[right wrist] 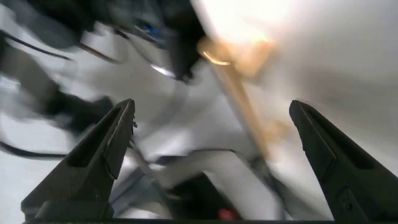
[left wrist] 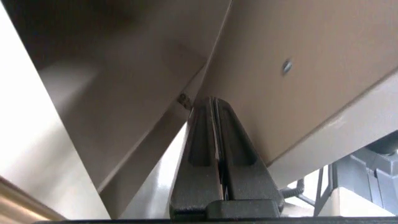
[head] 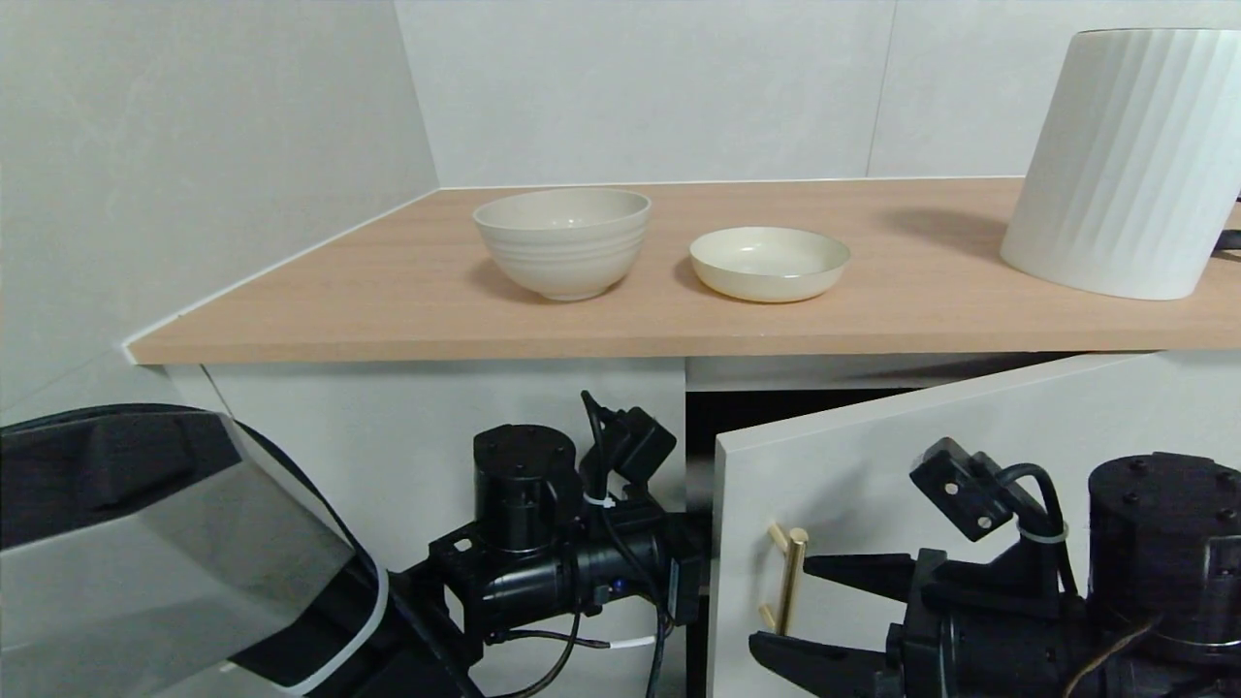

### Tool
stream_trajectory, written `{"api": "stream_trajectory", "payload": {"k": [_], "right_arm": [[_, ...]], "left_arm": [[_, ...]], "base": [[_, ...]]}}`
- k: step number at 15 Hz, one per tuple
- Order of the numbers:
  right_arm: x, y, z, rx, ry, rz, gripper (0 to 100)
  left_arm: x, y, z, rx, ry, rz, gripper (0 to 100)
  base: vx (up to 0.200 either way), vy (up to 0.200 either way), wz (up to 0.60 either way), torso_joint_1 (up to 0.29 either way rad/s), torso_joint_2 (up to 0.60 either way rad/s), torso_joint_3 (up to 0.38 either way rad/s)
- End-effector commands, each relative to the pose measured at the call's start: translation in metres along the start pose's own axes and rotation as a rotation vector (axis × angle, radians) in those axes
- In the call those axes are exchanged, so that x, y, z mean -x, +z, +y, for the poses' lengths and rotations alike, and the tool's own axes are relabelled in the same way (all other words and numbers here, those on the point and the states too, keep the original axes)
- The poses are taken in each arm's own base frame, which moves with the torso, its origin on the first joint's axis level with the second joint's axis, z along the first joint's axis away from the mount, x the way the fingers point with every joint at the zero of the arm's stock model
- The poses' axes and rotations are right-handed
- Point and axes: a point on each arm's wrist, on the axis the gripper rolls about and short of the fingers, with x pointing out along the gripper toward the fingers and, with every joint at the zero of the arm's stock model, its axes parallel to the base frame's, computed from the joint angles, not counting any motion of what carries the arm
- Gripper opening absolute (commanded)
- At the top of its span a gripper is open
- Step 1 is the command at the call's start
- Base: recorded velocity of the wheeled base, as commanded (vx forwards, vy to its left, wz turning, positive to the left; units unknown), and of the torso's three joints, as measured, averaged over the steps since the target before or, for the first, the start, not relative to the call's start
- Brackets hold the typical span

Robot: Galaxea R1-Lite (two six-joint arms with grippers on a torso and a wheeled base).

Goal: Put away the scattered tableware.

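On counter [head: 388, 301]: bowl [head: 562, 240], dish [head: 769, 262]. Left gripper [left wrist: 213, 109] jaws closed, empty; right gripper [head: 787, 606] jaws wide.

Left gripper [left wrist: 214, 106] pressed closed, right gripper [right wrist: 211, 106] spread wide, both low.

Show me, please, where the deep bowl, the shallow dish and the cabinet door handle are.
deep ribbed bowl [head: 562, 247]: head view, on its outer wall.
shallow dish [head: 769, 260]: head view, on its inner floor.
brass door handle [head: 793, 580]: head view, on the middle of its bar.
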Motion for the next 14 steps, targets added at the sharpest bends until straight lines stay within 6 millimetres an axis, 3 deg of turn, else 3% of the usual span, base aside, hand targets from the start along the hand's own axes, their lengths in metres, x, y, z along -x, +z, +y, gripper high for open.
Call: {"api": "stream_trajectory", "payload": {"k": [1, 6, 11, 14], "right_arm": [[0.02, -0.005, -0.003, 0.016, -0.031, -0.016, 100], [0.084, -0.021, 0.017, -0.006, -0.037, 0.054, 100], [0.088, -0.027, 0.018, -0.017, -0.021, 0.104, 100], [0.088, -0.028, 0.02, -0.013, -0.008, 0.108, 100]], "left_arm": [[0.001, -0.002, -0.002, 0.001, -0.003, 0.006, 0], [0.007, 0.003, -0.012, 0.013, -0.021, -0.001, 0], [0.005, 0.002, -0.012, 0.032, -0.031, 0.007, 0], [0.003, 0.005, -0.012, 0.027, -0.033, -0.003, 0]], "base": [[0.0, 0.0, 0.0, 0.0, 0.0, 0.0], [0.0, 0.0, 0.0, 0.0, 0.0, 0.0], [0.0, 0.0, 0.0, 0.0, 0.0, 0.0], [-0.2, 0.0, 0.0, 0.006, 0.0, 0.002]]}}
